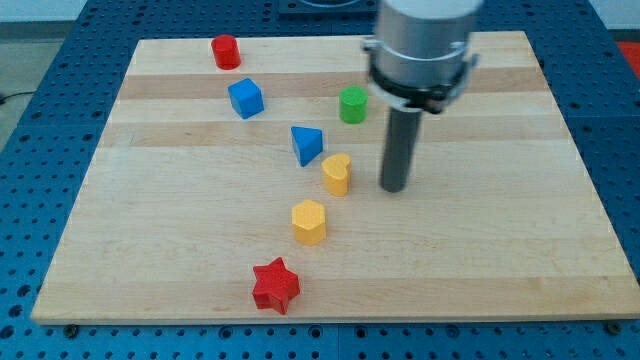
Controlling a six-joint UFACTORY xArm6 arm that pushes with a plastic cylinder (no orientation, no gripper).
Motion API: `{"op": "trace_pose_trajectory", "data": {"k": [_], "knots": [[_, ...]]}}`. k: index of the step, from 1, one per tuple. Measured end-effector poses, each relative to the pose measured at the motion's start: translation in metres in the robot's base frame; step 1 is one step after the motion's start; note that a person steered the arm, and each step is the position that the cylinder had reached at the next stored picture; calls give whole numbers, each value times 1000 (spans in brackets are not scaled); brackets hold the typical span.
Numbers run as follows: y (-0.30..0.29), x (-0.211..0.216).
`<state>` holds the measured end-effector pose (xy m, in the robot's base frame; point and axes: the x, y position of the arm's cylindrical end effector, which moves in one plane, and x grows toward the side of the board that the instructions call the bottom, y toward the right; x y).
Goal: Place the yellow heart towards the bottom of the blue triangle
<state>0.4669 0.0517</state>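
The yellow heart (pixel 337 173) sits near the board's middle, just below and right of the blue triangle (pixel 307 144), almost touching it. My tip (pixel 395 187) rests on the board a short way to the right of the yellow heart, apart from it. The rod rises to the arm's grey body at the view's top.
A yellow hexagon block (pixel 309 221) lies below the heart. A red star (pixel 275 285) is near the bottom edge. A blue cube (pixel 245 98), a green cylinder (pixel 352 104) and a red cylinder (pixel 225 51) lie toward the top. The wooden board (pixel 500 240) sits on a blue perforated table.
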Motion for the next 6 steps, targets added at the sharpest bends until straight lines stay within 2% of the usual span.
{"op": "trace_pose_trajectory", "data": {"k": [1, 3, 4, 5, 6], "knots": [[-4, -6], [-51, -3], [-33, 21], [-45, 70], [-54, 55]]}}
